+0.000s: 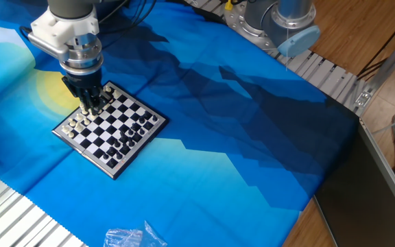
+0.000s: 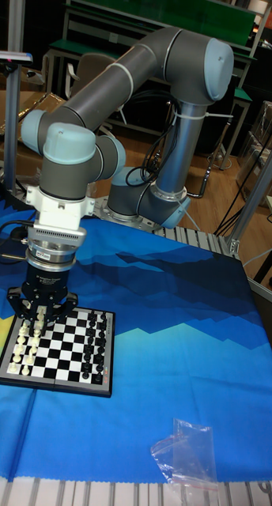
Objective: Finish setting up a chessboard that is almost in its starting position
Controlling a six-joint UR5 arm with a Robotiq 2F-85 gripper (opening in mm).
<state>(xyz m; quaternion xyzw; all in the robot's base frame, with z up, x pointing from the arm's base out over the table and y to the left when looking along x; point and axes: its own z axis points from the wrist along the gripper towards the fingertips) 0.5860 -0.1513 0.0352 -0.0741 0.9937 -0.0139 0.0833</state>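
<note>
From my remote station I record the chessboard point(image 1: 110, 127) lying flat on the blue cloth point(image 1: 238, 137) that covers the counter, toward the left side of the fixed view, with white pieces along its left edge and black pieces along its right edge in the tall fixed view. The gripper point(image 1: 92, 106) points straight down over the white side of the board, its fingers point(image 2: 28, 316) among the white pieces. At this resolution I cannot tell whether they are spread or pinching a piece. A crumpled clear plastic bag point(image 2: 186, 452) lies on the cloth near the front edge, well apart from the board.
</note>
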